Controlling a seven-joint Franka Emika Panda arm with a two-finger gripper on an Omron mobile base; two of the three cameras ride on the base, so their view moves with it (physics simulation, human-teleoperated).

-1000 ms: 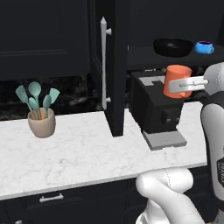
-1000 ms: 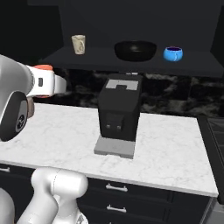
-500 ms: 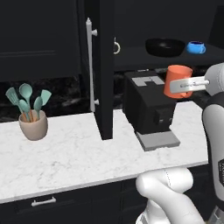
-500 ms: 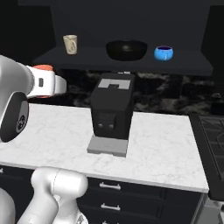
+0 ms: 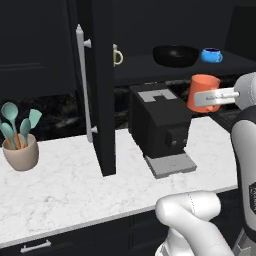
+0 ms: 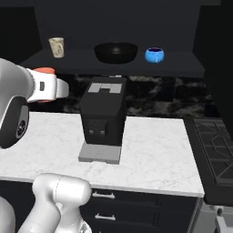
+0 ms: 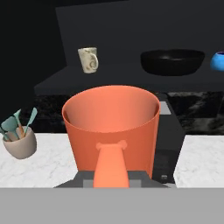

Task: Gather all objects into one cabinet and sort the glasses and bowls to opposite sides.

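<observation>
Left base view: at the right of the frame the gripper (image 5: 212,97) pinches the handle of the plain orange mug (image 5: 201,92), holding it upright in the air in front of the black box-shaped coffee machine (image 5: 157,125) on the white marble counter (image 5: 65,190). On the dark cabinet shelf (image 5: 145,67) at the upper middle stand the cream printed mug (image 5: 117,55), the wide glossy black bowl (image 5: 175,55) and the bright blue mug (image 5: 212,55), spaced apart. A beige pot of teal utensils (image 5: 19,142) sits at left.
</observation>
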